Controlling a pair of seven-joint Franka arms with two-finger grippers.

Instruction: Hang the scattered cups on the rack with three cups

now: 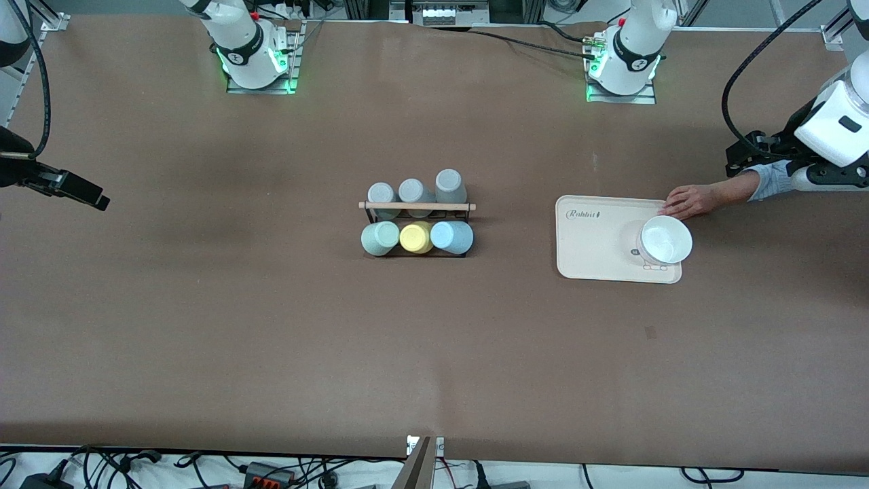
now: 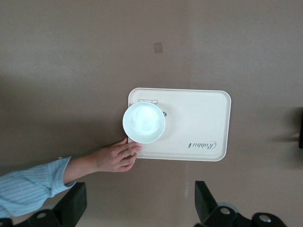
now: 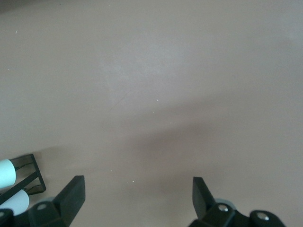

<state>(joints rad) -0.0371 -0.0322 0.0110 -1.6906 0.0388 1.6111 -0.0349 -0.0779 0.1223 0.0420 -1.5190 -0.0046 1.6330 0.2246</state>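
Right pincer [image 3: 137,201] released, fingers spread, nothing between them. Hangs over bare bench [image 1: 271,339] toward the right arm's end, well apart from the rack [image 1: 417,206]. Waits there, probably parked clear so the scene can be arranged.

At mid-bench, the rack, black wire with a wooden rod across the top. Carries two rows of cups lying on pegs, bottoms turned outward. In the row farther from the front camera, grey cups [image 1: 412,191], side by side. In the nearer row, the mint cup [image 1: 380,238] toward the right arm's end, the yellow cup [image 1: 416,238] in the middle, and the blue cup [image 1: 451,236] toward the left arm's end. All the task cups thus on the rack already, none loose on the bench. Looks like either a finished job or a layout not yet scattered.

Toward the left arm's end, a cream tray [image 1: 584,261] flat on the bench, with a white bowl [image 1: 667,239] on it. A person's hand [image 1: 689,202] touching the tray's edge just beside the bowl, likely adjusting or steadying it.

Left pincer [image 2: 139,205] likewise released and empty, high over the bench beside the tray, waiting, presumably held off while the hand is in the workspace.

Count: two pincers, one rack, six cups (three grey, one mint, one yellow, one blue), one tray, one bowl, one human hand.
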